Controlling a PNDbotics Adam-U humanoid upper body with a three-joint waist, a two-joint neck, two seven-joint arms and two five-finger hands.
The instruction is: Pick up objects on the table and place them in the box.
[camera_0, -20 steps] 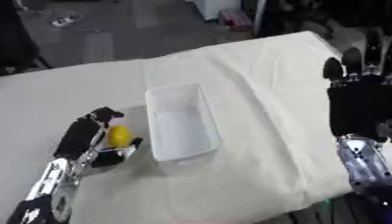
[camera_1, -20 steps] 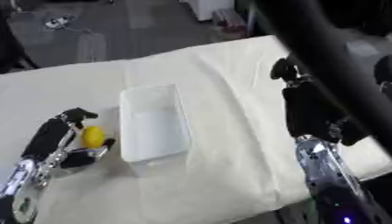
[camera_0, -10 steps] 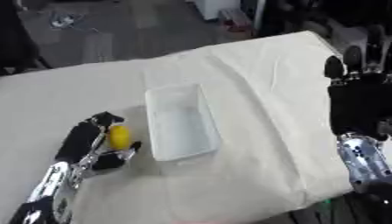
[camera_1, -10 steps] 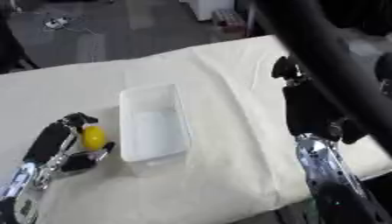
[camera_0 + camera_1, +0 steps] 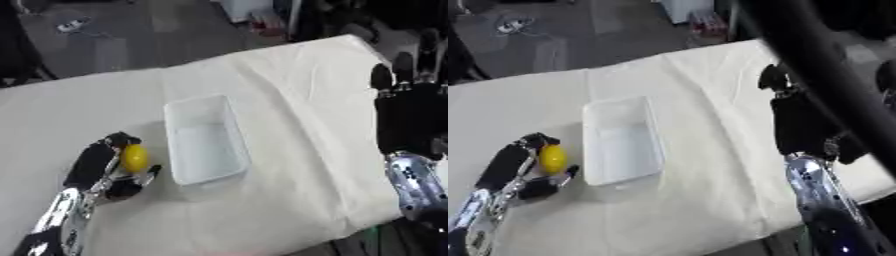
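While the yellow ball (image 5: 135, 158) sits pinched in its curled fingers, the left robot hand (image 5: 103, 170) rests beside the box (image 5: 206, 141).

Only the near wall of the white box (image 5: 206, 141) stands between the left hand (image 5: 101, 170) and its seemingly unobstructed interior, with bare desk (image 5: 297, 100) stretching right

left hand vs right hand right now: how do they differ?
The left hand sits low at the near left of the table, fingers curled round a yellow object beside the white box; the right hand is raised at the right edge, fingers straight and upward, holding nothing. The left hand is next to the box, the right hand well away from it. Both are black with silver at the forearm.
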